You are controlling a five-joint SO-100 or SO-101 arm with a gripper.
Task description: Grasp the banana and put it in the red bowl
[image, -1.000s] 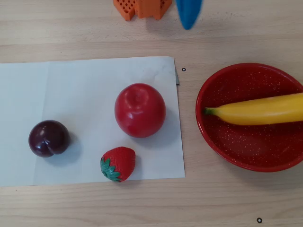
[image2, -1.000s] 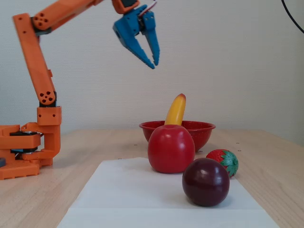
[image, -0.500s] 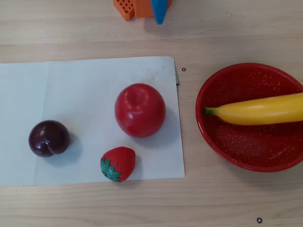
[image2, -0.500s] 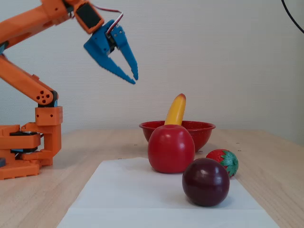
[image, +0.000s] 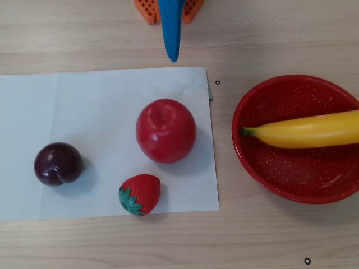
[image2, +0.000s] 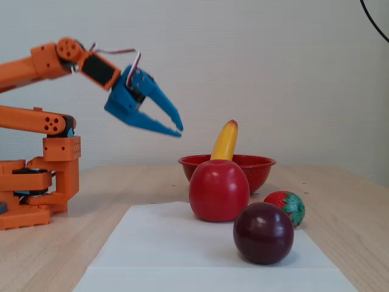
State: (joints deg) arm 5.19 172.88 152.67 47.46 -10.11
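The banana (image: 311, 130) lies in the bowl (image: 291, 185) on the right of the overhead view, stem tip against the left inner wall and its far end riding over the right rim; in the fixed view it juts up out of the bowl. The claw (image2: 176, 129) hangs released and empty, up off the worktop (image: 263, 235), well apart from the bowl. On the paper (image: 84, 112) sit the apple (image: 166, 130), strawberry (image: 140, 194) and plum (image: 58, 163).

We see open air around the raised gripper (image2: 176, 129). On the white paper (image: 84, 106), the apple (image: 166, 130), plum (image: 58, 163) and strawberry (image: 141, 194) stand apart with passable gaps; bare table (image: 269, 45) separates them from the red bowl (image: 247, 162).
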